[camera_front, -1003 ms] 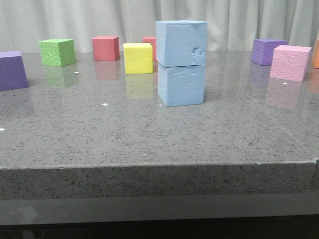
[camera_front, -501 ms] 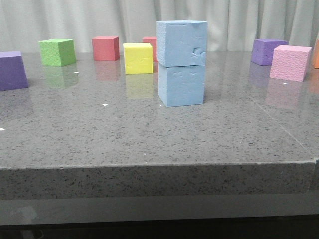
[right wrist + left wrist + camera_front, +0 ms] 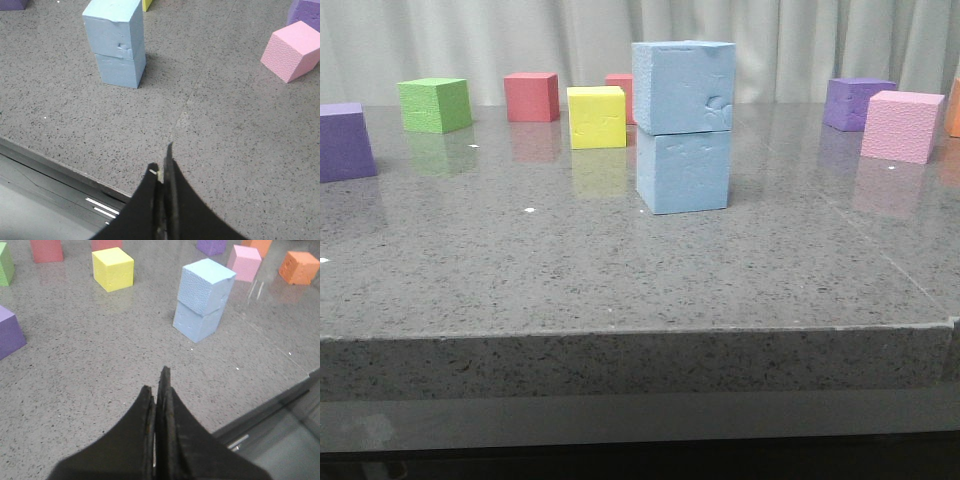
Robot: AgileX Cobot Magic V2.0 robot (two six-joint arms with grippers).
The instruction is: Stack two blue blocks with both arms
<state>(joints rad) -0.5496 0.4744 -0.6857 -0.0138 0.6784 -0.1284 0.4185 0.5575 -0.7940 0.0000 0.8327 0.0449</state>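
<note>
Two sky-blue foam cubes stand stacked mid-table: the upper blue block [image 3: 683, 87] sits on the lower blue block [image 3: 683, 171]. The stack also shows in the left wrist view [image 3: 205, 287] and in the right wrist view [image 3: 116, 30]. My left gripper [image 3: 157, 382] is shut and empty, above the table near its front edge, well short of the stack. My right gripper [image 3: 161, 162] is shut and empty, above the front edge, apart from the stack. Neither gripper shows in the front view.
Other cubes stand around: purple [image 3: 344, 141] at the left, green [image 3: 436, 104], red [image 3: 532, 96], yellow [image 3: 597, 116], a second red one behind it, purple [image 3: 858, 103] and pink [image 3: 902, 125] at the right. An orange cube [image 3: 300, 267] lies far right. The table's front edge [image 3: 640, 335] is close.
</note>
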